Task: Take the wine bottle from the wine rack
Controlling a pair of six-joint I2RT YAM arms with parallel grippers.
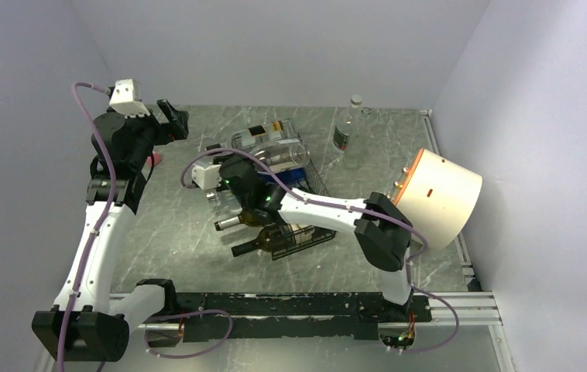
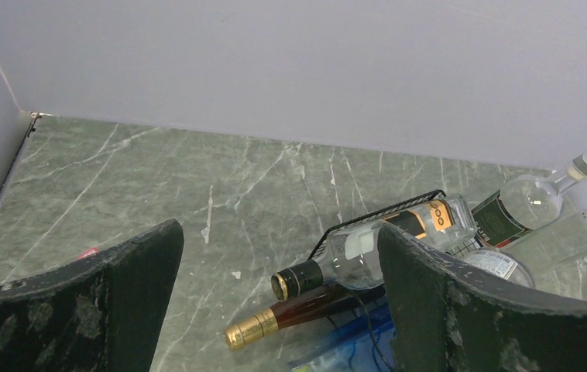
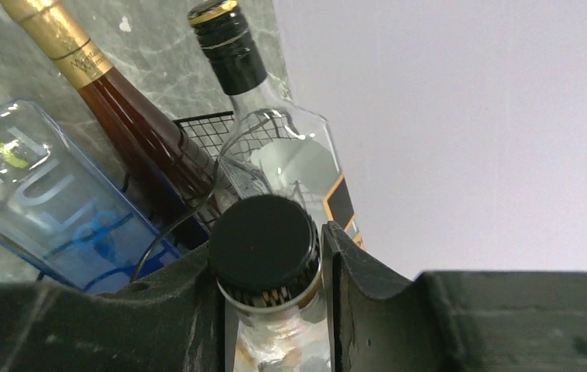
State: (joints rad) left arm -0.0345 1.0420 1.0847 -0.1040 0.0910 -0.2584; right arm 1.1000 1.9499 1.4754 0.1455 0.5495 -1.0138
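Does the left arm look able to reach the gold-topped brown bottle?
Probably yes. The left hand is open and faces the wine rack, and the gold-topped brown bottle pokes its neck toward it over bare table. The right hand, clamped on a screw-cap bottle, may crowd it.

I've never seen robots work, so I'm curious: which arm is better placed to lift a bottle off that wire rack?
The right. The right gripper is shut around the neck of the black-capped bottle at the wine rack. The left gripper hangs open off to the side, holding nothing.
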